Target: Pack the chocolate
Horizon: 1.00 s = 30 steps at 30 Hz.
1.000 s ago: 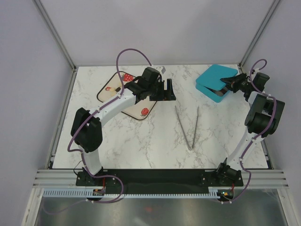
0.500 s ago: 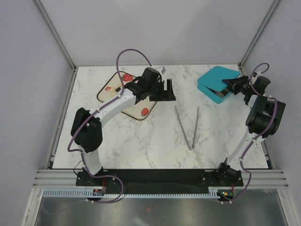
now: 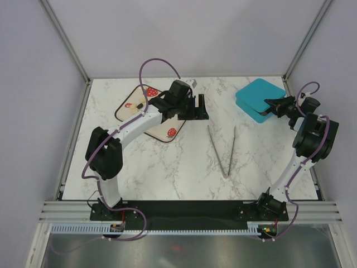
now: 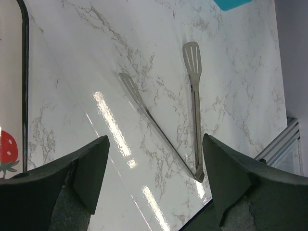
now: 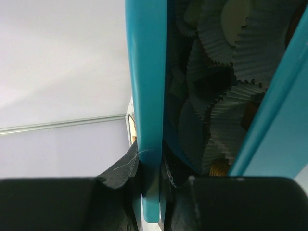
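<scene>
I'm looking into a lab test cell: plain pale walls, aluminium frame posts, a marble-print table, cabled left arm and right arm bolted to a black base plate.

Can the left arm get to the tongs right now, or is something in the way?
Probably yes. The left gripper is open and empty, hovering near the tongs, which lie flat on bare marble with nothing between. The right gripper grips the teal box lid, well clear.
</scene>
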Available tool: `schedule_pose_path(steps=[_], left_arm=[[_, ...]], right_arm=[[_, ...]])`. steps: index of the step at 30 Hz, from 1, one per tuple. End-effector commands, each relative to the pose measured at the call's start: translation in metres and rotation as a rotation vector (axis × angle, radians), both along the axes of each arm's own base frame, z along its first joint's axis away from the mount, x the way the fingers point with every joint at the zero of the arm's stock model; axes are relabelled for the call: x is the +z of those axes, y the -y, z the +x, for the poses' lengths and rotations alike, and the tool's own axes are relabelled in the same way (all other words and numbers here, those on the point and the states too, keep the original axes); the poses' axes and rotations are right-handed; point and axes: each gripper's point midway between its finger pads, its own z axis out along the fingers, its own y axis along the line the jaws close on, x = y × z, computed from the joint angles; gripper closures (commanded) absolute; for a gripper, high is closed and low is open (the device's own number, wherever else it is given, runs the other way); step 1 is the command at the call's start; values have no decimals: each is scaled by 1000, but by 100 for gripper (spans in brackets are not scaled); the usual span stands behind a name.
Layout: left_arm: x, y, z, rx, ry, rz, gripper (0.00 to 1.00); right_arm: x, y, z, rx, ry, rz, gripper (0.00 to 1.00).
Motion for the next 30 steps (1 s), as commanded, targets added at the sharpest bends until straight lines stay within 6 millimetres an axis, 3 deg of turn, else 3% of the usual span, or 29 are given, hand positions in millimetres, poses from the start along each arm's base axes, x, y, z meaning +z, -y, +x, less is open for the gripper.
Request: schedule_pose_path(steps=[1, 12, 21, 25, 30], left_arm=[[19, 9, 10, -31, 66, -40, 14], [18, -1, 8, -3, 83, -13, 14], [22, -12, 7, 32, 103, 4, 14], [23, -13, 5, 31, 101, 2, 14], [24, -12, 5, 33, 98, -4, 14]], right_arm=[[-25, -1, -6, -2, -45, -32, 100], [-63, -36, -20, 97, -155, -73, 100], [-73, -62, -29, 159, -157, -83, 100], [-44, -72, -15, 180, -65, -75, 100], [41, -89, 10, 199, 163, -10, 100]])
